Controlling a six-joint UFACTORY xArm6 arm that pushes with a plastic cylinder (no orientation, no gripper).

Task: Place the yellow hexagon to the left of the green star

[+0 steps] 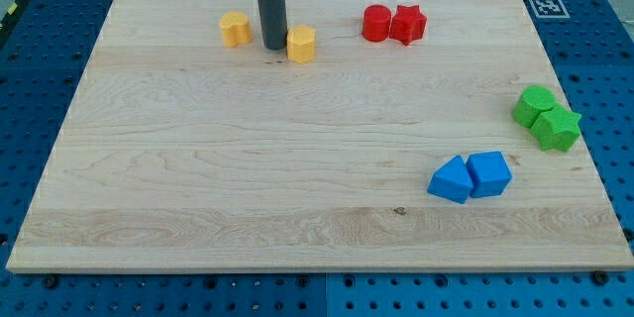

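No claw here, so no state to tell: my tip sits touching the yellow hexagon's left side, near the worktop's top. The green star lies well apart at the view's right. Best push rightward and down, steering between red and blue blocks, stopping short of the green cylinder.

single cam, elevated, sits off the bench near edge, looks down and across toward the far edge. whole board in frame, slight perspective taper toward view's top. mid range. rod enters from view's top, cropped at the frame edge. no second view
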